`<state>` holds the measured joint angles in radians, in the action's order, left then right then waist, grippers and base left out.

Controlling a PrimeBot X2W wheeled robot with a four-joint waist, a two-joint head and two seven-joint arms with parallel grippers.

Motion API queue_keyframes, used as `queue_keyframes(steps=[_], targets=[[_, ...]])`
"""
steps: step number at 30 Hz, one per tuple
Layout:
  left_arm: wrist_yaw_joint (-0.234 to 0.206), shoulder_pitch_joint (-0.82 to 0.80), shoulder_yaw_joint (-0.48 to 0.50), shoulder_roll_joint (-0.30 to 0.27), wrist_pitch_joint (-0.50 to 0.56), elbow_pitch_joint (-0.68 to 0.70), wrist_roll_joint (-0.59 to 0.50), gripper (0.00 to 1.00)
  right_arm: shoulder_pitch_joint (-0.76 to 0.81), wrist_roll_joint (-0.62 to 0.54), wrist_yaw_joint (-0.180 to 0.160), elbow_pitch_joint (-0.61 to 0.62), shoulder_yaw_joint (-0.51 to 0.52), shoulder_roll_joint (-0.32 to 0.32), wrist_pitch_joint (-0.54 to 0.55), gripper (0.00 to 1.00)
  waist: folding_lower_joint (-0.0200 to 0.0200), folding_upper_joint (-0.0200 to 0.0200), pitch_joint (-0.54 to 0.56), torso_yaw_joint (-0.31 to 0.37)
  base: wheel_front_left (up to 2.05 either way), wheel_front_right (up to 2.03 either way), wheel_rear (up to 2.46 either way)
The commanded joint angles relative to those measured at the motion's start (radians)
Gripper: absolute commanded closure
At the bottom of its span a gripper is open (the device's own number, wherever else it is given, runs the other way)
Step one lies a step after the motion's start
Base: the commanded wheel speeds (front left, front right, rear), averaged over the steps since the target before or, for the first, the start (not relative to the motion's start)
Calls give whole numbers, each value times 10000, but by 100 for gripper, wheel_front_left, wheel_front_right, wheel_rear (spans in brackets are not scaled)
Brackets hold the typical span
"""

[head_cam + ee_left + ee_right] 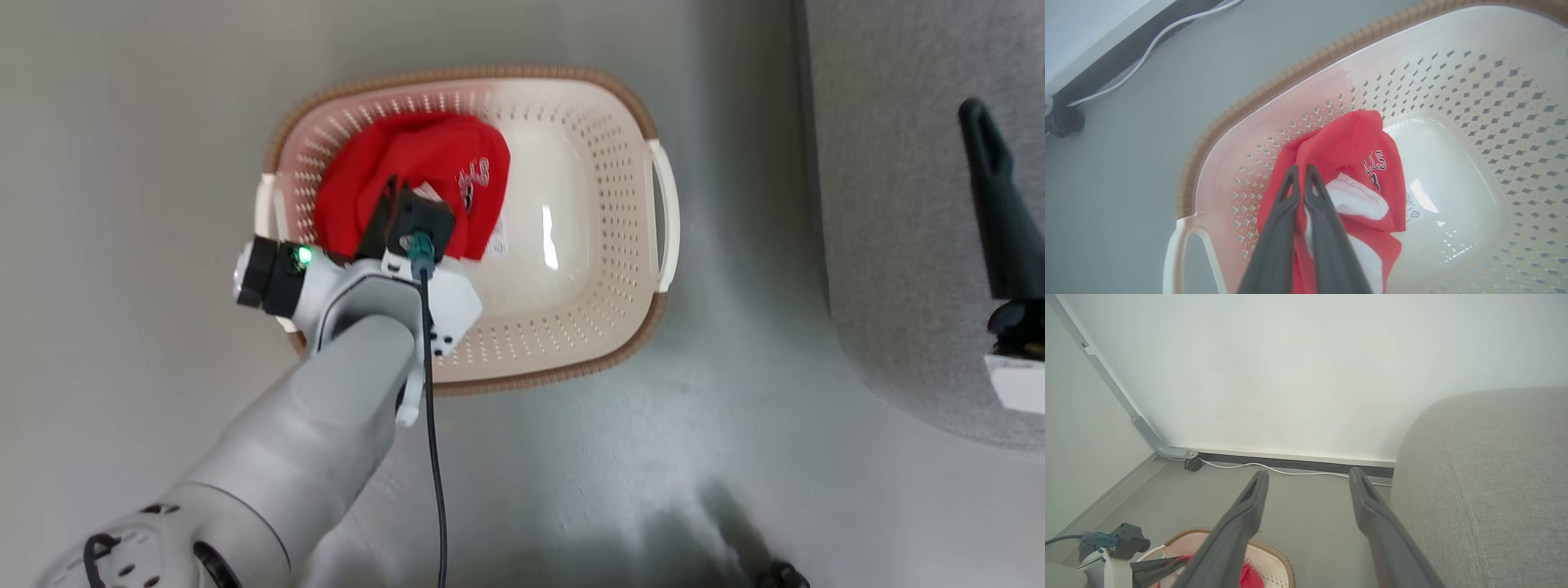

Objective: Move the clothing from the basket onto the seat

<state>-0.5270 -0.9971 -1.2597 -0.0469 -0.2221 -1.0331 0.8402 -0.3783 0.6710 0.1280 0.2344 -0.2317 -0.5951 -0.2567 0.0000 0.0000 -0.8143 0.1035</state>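
The clothing, a bright red jersey (424,155) with white trim and lettering, lies bunched in the left part of the cream basket (604,204). In the left wrist view my left gripper (1300,168) is shut on a fold of the jersey (1347,139), inside the basket (1453,81). The head view has the left wrist partly covering those fingers. My right gripper (1309,477) is open and holds nothing, above the floor beside the grey seat (1486,477). One of its dark fingers (992,188) shows over the seat (898,204).
The basket stands on grey floor, left of the sofa's rounded edge. A white cable (1290,471) runs along the dark baseboard under the white wall. A label sticker (1412,206) lies on the basket floor. The basket rim (1286,571) is below the right gripper.
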Motion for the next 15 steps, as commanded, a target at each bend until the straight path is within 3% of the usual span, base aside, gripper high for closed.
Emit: queue_keyframes(steps=[1, 7, 10, 15], targets=[[95, 259, 136, -33, -169, 168, 66, 100, 560, -28, 27, 97, -127, -167, -51, 0, 0, 0, 602, -186, 0, 0, 0], [53, 800, 212, -33, -386, 995, 216, 100, 984, -179, 27, -337, -257, -68, -51, 0, 0, 0, 1762, -538, 0, 0, 0], [-75, 1076, 520, -33, -391, 1658, -158, 100, 1134, -287, 27, -594, -430, 14, -51, 0, 0, 0, 2334, -689, 0, 0, 0], [131, 1586, 1102, -33, -394, 2614, -829, 100, 1366, -425, 27, -1042, -634, 229, -51, 0, 0, 0, 3308, -937, 0, 0, 0]])
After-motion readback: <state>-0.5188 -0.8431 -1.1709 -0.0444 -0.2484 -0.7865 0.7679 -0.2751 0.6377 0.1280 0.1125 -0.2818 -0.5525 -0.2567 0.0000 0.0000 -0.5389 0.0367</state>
